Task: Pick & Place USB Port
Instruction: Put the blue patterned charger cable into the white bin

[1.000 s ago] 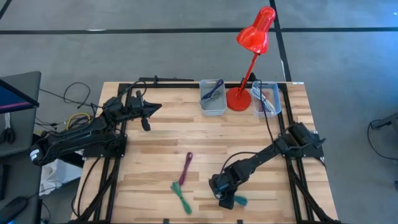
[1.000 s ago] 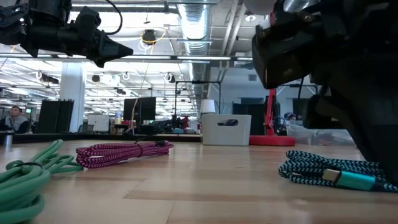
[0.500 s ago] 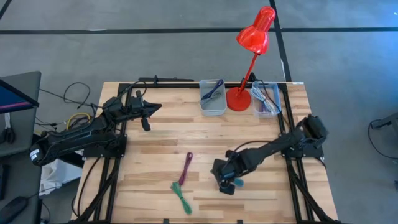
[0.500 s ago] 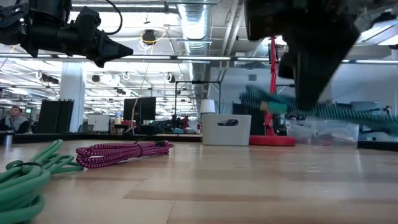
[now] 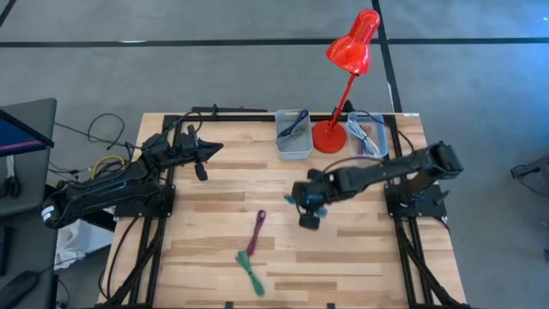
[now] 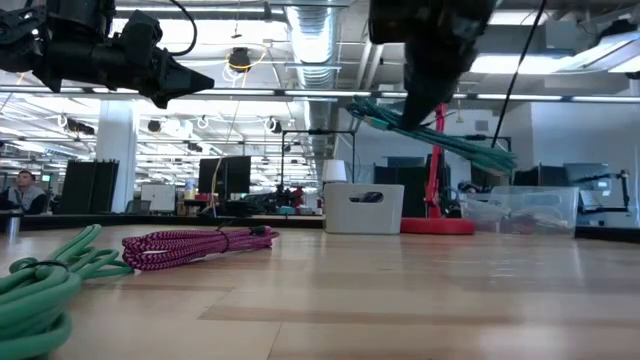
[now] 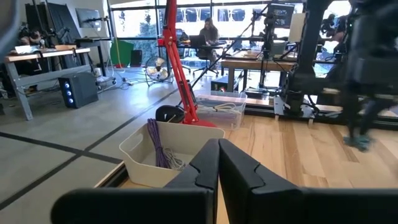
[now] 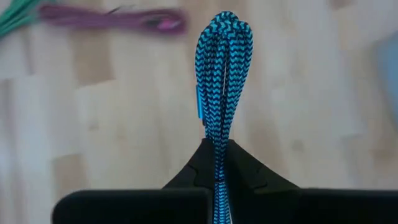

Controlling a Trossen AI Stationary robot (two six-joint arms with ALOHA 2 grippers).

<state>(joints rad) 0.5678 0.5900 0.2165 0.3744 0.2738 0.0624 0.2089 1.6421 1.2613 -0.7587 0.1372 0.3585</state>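
We've got the right hand [image 5: 307, 206] up off the bench [image 5: 360, 257], clenched on the teal cable [image 8: 221, 74], so that's where the task's thing is: in the air, pinched between the fingers [image 8: 249, 171]. In the wrist view the braided bundle sticks straight out past the fingertips, folded into a tight loop. From the top camera the right hand sits just in front of the red lamp [image 5: 347, 64], a bit toward the white bin [image 5: 292, 144] beside the lamp's base, and the arm stretches across from the far right edge of the bench. In the low view the cable [image 6: 430, 130] hangs out of the hand at a slant, clear above the wood.

The clear bin [image 5: 367, 137] is on the other side of the lamp base, with some cables in it. The white bin has a dark purple cable [image 7: 158, 144] in it too, easy to spot from the left wrist camera.

Still lying on the bench, well in front of the lamp: the magenta cable [image 5: 256, 233] and, touching its near end, the green cable [image 5: 250, 272]. Both are well apart from the right hand.

The left hand [image 5: 206, 151] is parked in the air over the far left corner of the bench, well to the left of the lamp, fingers [image 7: 205, 171] pressed together and holding nothing.
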